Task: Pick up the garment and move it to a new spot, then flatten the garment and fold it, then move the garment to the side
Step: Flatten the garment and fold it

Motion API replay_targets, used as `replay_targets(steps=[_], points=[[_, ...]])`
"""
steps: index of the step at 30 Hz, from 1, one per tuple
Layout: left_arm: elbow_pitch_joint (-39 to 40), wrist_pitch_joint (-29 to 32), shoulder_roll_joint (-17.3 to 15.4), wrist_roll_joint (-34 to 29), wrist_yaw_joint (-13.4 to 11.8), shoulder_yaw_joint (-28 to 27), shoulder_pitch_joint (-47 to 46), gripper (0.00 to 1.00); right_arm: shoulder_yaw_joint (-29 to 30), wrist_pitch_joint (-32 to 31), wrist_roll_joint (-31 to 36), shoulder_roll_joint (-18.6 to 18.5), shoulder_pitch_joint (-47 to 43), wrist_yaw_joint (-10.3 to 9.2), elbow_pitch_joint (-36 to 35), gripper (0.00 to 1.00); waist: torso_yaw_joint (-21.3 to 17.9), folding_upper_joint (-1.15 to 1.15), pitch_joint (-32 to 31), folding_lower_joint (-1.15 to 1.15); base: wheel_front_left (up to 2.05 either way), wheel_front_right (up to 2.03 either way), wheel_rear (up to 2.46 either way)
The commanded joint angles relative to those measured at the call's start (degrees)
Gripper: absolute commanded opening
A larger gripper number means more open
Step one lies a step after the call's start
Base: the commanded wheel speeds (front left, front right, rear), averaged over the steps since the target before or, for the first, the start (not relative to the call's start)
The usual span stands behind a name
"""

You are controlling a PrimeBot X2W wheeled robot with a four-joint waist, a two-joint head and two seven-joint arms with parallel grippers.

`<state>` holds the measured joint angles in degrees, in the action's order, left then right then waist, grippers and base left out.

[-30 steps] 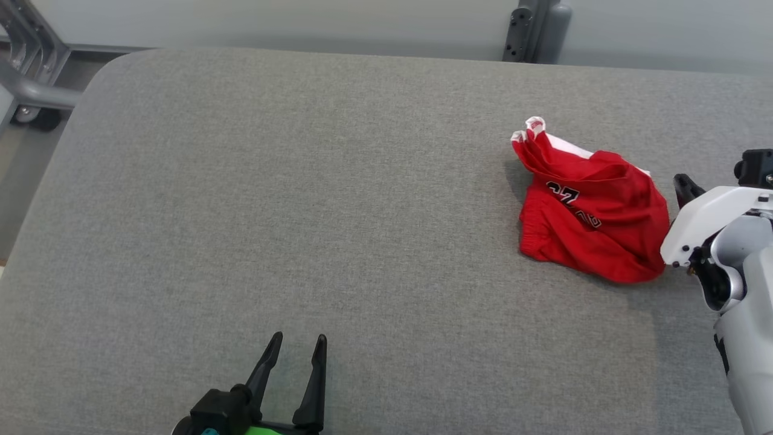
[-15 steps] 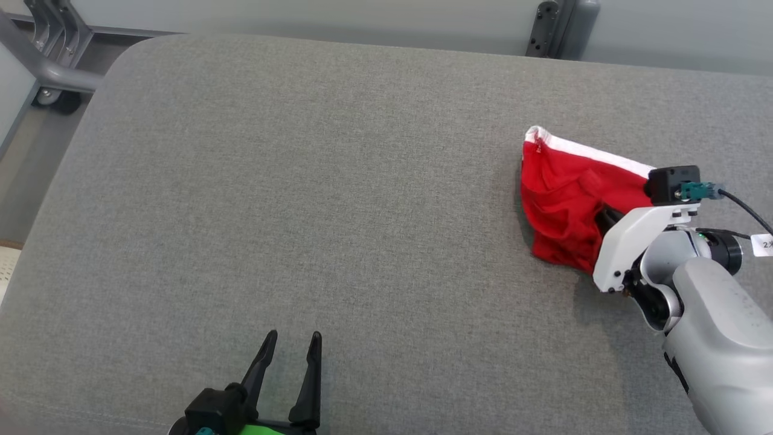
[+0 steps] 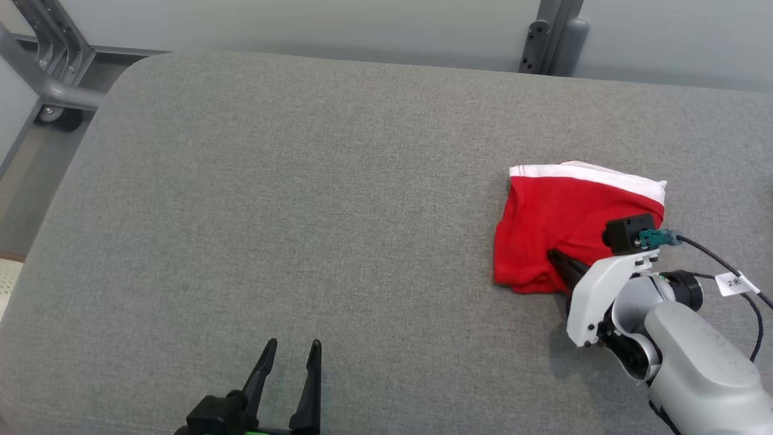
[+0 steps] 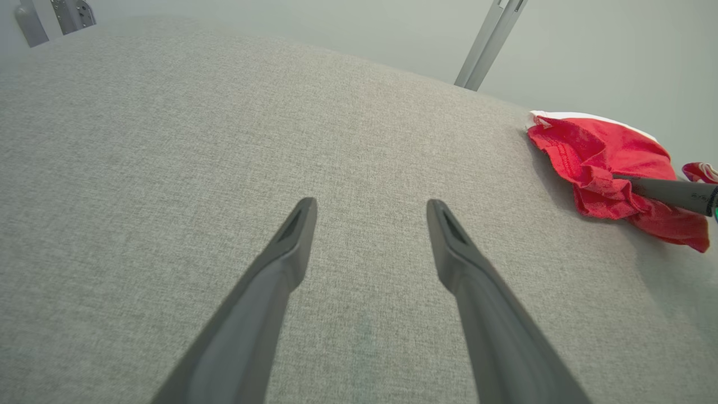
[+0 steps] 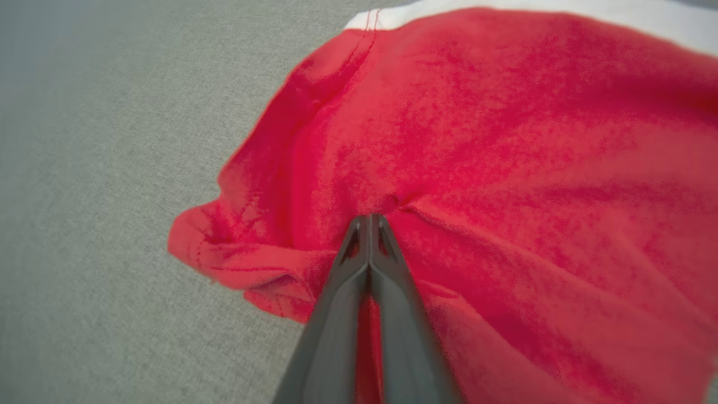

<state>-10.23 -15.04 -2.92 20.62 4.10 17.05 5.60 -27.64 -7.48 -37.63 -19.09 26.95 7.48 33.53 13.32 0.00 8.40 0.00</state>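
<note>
Head view looks steeply down on the tabletop [image 3: 302,181]. Left wrist view skims it low; right wrist view sits close, seemingly defocused. All share the garment [image 3: 561,217].

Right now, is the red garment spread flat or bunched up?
Mostly flat. The red garment lies fairly smooth on the cushion, its edge rolled into folds, where the shut right tool pinches it.

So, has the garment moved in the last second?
Yes. Against the grey post, the garment has come toward the robot and slightly left, pinched in the right gripper.
</note>
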Motion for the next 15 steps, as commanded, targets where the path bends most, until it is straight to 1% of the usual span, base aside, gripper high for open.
replay_targets(steps=[1,8,15], points=[[-0.1,-0.2,0.0,0.2,-0.1,0.0,0.6,1.0,-0.8,0.8,-0.4,0.2,-1.2,0.01,-0.2,0.0,0.2,0.0,-0.7,0.0,0.0,0.0,0.0],[0.1,-0.2,0.0,0.3,-0.5,0.0,1.3,1.0,-3.9,0.9,-1.1,1.2,-2.8,0.01,1.4,0.0,0.6,0.0,-1.9,0.0,0.0,0.0,0.0],[0.1,-0.2,0.0,0.9,-0.8,-0.3,2.5,1.0,-6.2,3.6,0.4,1.5,-4.1,0.01,2.4,0.0,0.6,0.0,-3.8,0.0,0.0,0.0,0.0]])
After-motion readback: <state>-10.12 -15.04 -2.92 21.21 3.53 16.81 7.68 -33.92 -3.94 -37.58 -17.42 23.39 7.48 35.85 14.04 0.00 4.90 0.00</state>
